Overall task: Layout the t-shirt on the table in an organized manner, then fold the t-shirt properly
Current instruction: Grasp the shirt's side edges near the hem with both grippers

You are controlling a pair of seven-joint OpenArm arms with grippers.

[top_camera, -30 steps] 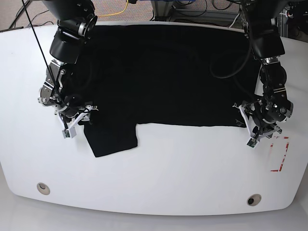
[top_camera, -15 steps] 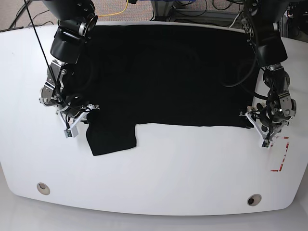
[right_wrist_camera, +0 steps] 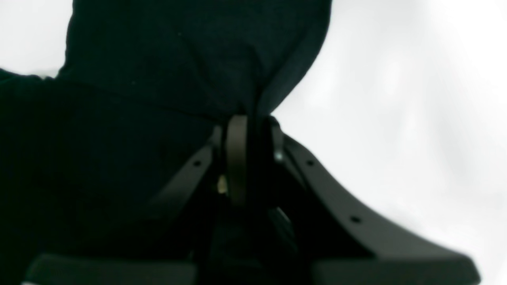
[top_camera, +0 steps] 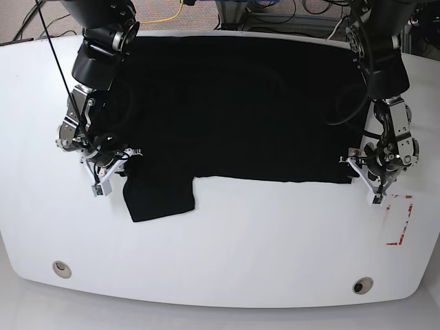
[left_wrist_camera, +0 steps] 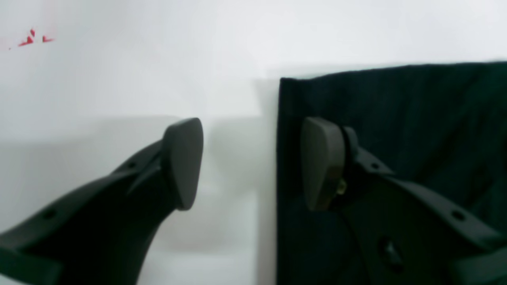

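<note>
The black t-shirt [top_camera: 234,103] lies spread flat on the white table [top_camera: 275,240], one sleeve [top_camera: 159,199] pointing to the near left. My left gripper [top_camera: 364,180] is open at the shirt's near right corner. In the left wrist view this gripper [left_wrist_camera: 253,162] has one finger over the cloth [left_wrist_camera: 396,111] and the other over bare table. My right gripper [top_camera: 118,167] is shut on a fold of the shirt beside the sleeve. The right wrist view shows the jaws [right_wrist_camera: 249,130] pinching black cloth [right_wrist_camera: 178,59]. The chest print is hidden.
A red tape rectangle [top_camera: 401,220] lies just near-right of the left gripper, and shows in the left wrist view [left_wrist_camera: 33,38]. Two metal-ringed holes [top_camera: 62,268] [top_camera: 362,284] sit near the front edge. Cables lie behind the table.
My left gripper swung to the right past the shirt's corner, then came back slightly to it. My right gripper closed on the cloth and barely moved.
</note>
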